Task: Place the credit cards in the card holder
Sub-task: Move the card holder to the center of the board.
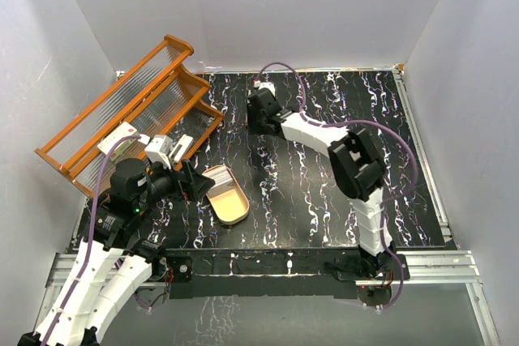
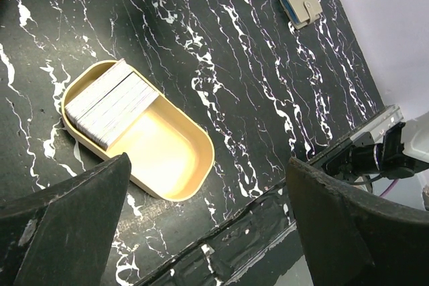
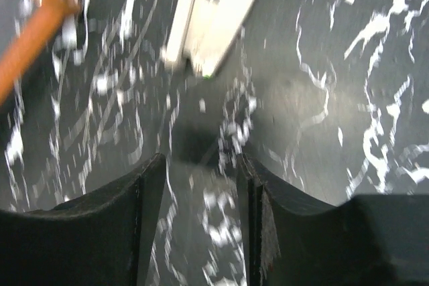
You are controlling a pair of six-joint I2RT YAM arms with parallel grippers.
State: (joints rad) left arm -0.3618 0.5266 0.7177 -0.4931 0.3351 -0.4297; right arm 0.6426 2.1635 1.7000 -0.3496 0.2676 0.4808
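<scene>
Your left gripper (image 2: 208, 165) hangs wide open and empty over the tan tray (image 2: 167, 149). The credit cards (image 2: 110, 104) sit packed at one end of the tray, their edges showing as fine stripes. To pick them up cleanly, I'd bring the fingers (image 2: 80, 219) down across the stack's faces rather than its ends, so the cards don't fan out or slip. The card holder (image 2: 301, 5) lies well apart on the black table (image 2: 255, 85). You can't tell from here whether its snap is fastened. Your right gripper (image 3: 201, 162) stands narrowly parted with nothing between its fingers. Its view is blurred, and the white object above it can't be identified.
</scene>
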